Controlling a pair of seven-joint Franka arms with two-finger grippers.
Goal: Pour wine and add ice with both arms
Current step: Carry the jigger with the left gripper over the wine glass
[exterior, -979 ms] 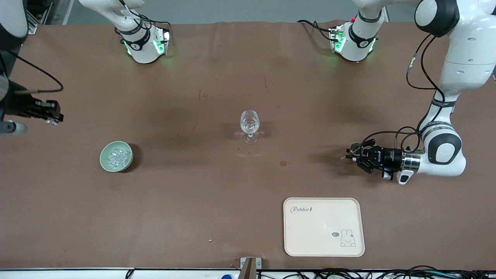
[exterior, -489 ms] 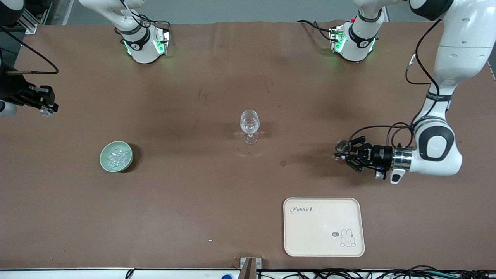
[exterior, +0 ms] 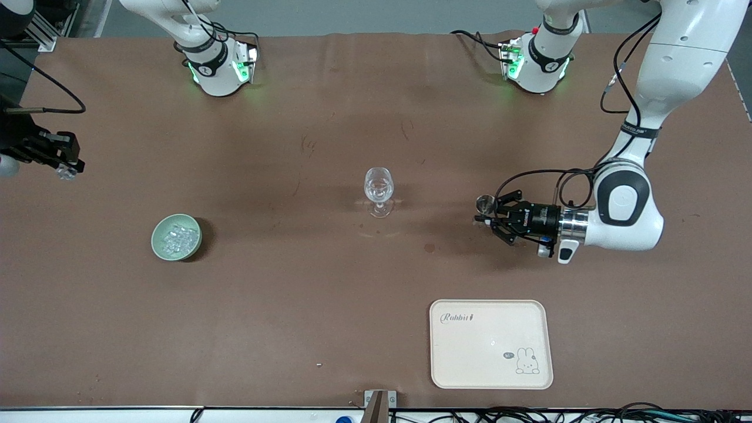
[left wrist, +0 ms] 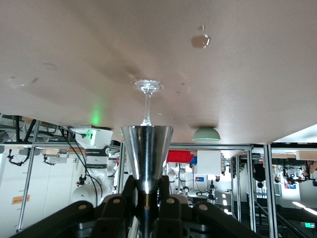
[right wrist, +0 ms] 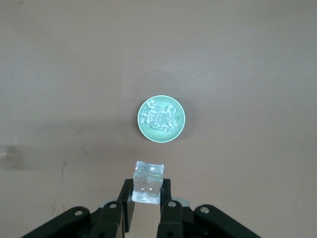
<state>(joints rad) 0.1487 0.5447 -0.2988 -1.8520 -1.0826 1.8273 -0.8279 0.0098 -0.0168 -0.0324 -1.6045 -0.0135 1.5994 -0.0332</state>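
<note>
Left gripper [exterior: 487, 212], clenched on metal jigger [exterior: 485, 204], has advanced toward wine glass [exterior: 378, 188], now at its 3 o'clock. Right gripper [exterior: 66, 170] grasps ice cube [right wrist: 148, 182], retreated to the table edge at 10 o'clock of the ice bowl [exterior: 176, 237].

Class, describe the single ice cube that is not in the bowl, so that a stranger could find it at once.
Start at the right arm's end of the brown table, where the right gripper hangs in the air. Pinched between its black fingers is one clear ice cube. All the others lie heaped in the green bowl.
</note>
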